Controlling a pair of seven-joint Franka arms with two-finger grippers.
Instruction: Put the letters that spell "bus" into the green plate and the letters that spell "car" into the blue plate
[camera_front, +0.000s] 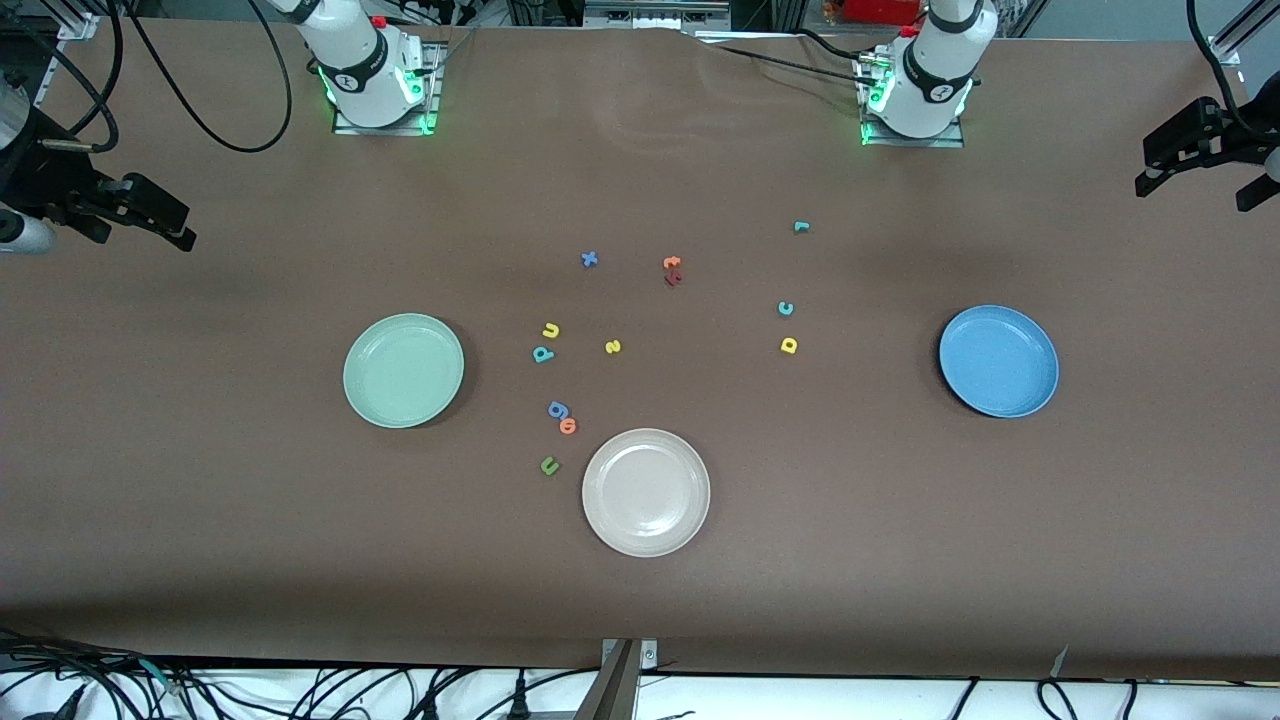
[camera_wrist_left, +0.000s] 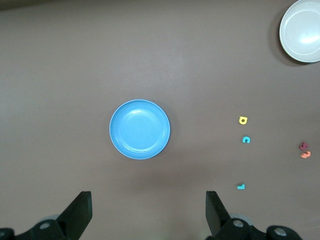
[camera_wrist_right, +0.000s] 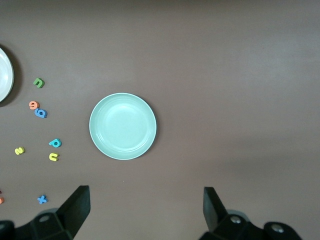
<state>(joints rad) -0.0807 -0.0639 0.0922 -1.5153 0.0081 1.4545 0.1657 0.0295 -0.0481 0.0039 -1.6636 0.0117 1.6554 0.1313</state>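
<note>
The green plate (camera_front: 403, 370) lies toward the right arm's end and holds nothing. Beside it lie the yellow u (camera_front: 550, 330), teal b (camera_front: 543, 353) and yellow s (camera_front: 613, 346). The blue plate (camera_front: 998, 360) lies toward the left arm's end, also bare. The teal c (camera_front: 786, 308), yellow a (camera_front: 789, 345) and teal r (camera_front: 800, 227) lie toward the middle from it. My left gripper (camera_wrist_left: 148, 200) hangs open high over the table by the blue plate (camera_wrist_left: 139, 129). My right gripper (camera_wrist_right: 145, 195) hangs open high by the green plate (camera_wrist_right: 123, 126). Neither holds anything.
A beige plate (camera_front: 646, 491) lies nearest the front camera. Other letters lie about mid-table: blue g (camera_front: 558, 409), an orange letter (camera_front: 568, 426), dark green u (camera_front: 549, 465), blue x (camera_front: 589, 259), orange t (camera_front: 672, 263), a dark red letter (camera_front: 673, 279). My black grippers hang at both table ends.
</note>
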